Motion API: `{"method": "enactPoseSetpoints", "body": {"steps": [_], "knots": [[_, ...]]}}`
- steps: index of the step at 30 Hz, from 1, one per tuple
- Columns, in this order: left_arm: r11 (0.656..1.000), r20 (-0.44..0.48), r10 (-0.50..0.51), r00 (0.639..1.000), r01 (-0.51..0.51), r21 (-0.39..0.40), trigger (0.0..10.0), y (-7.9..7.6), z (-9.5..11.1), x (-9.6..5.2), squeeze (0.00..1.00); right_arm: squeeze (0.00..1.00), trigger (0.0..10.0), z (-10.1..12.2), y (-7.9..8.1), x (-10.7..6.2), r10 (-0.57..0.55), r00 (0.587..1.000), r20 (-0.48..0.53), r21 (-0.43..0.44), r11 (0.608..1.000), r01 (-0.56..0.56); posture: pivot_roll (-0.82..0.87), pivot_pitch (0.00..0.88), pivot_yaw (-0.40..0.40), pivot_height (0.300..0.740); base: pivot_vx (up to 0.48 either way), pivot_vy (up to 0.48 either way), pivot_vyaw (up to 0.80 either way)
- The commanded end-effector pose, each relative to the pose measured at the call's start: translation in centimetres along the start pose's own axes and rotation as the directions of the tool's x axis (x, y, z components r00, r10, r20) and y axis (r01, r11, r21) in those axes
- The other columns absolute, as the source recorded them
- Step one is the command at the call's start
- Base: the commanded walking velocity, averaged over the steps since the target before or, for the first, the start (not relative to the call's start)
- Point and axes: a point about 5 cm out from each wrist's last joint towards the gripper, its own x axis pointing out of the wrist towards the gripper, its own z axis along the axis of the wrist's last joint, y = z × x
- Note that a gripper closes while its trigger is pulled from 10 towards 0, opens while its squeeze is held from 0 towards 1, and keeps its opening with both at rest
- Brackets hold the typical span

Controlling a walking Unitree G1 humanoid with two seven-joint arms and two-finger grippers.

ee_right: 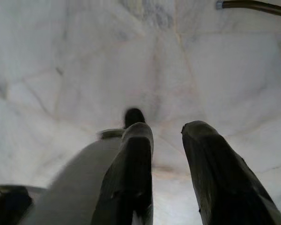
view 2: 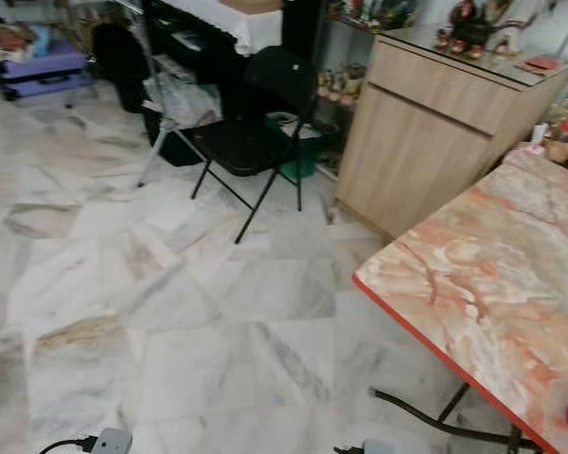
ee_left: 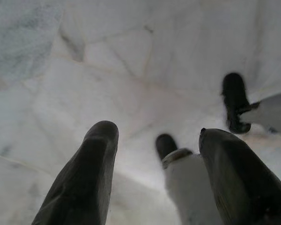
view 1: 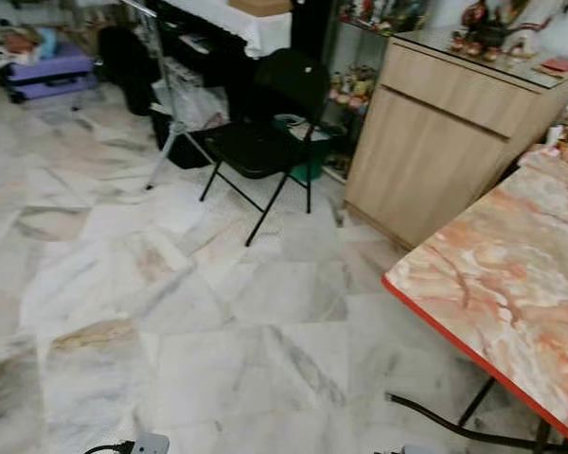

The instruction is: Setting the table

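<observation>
Left eye view: the orange-veined marble-patterned counter with a red edge (view 1: pixel 511 284) stands at right, its near corner toward a black folding chair (view 1: pixel 265 132). Both wrist views show the left pincer (ee_left: pixel 154 154) and right pincer (ee_right: pixel 168 150) hanging open, empty, over white marble floor (view 1: pixel 170 312).

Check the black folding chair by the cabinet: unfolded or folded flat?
Unfolded. The black folding chair stands on the marble floor with its seat level, backrest up and legs splayed, left of the wooden cabinet.
</observation>
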Motion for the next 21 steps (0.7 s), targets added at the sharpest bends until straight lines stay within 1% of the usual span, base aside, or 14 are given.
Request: {"method": "enactPoseSetpoints", "body": {"steps": [1, 4, 6, 10, 21], "knots": [[0.999, -0.004, -0.003, 1.000, 0.003, 0.040, 10.0, -0.28, 0.11, 0.07, 0.00, 0.00, 10.0, -0.29, -0.51, -0.11, -0.015, 1.000, -0.013, -0.009, 1.000, 0.015, 0.09, 0.123, -0.056, 0.740, 0.000, -0.480, -0.78], [0.999, -0.011, -0.004, 1.000, 0.004, 0.041, 10.0, -0.38, 0.04, 0.08, 0.00, 0.00, 10.0, -0.34, -0.49, -0.11, -0.014, 1.000, -0.015, -0.010, 1.000, 0.013, 0.09, 0.124, -0.058, 0.740, 0.000, -0.437, -0.78], [1.000, -0.014, -0.006, 1.000, 0.007, 0.019, 10.0, -0.45, -0.03, 0.09, 0.00, 0.00, 10.0, -0.35, -0.51, -0.12, -0.013, 1.000, -0.016, -0.011, 1.000, 0.013, 0.09, 0.125, -0.059, 0.740, 0.000, 0.000, -0.78], [0.999, -0.015, -0.013, 1.000, 0.013, 0.031, 10.0, -0.52, -0.01, 0.10, 0.00, 0.00, 10.0, -0.34, -0.54, -0.12, -0.014, 1.000, -0.016, -0.012, 1.000, 0.014, 0.09, 0.125, -0.059, 0.740, 0.000, 0.000, -0.78], [1.000, 0.001, -0.017, 1.000, 0.017, 0.020, 10.0, -0.63, 0.18, 0.12, 0.00, 0.00, 10.0, -0.35, -0.49, -0.11, -0.015, 1.000, -0.017, -0.010, 1.000, 0.015, 0.09, 0.124, -0.058, 0.740, 0.000, 0.000, -0.78]]}}
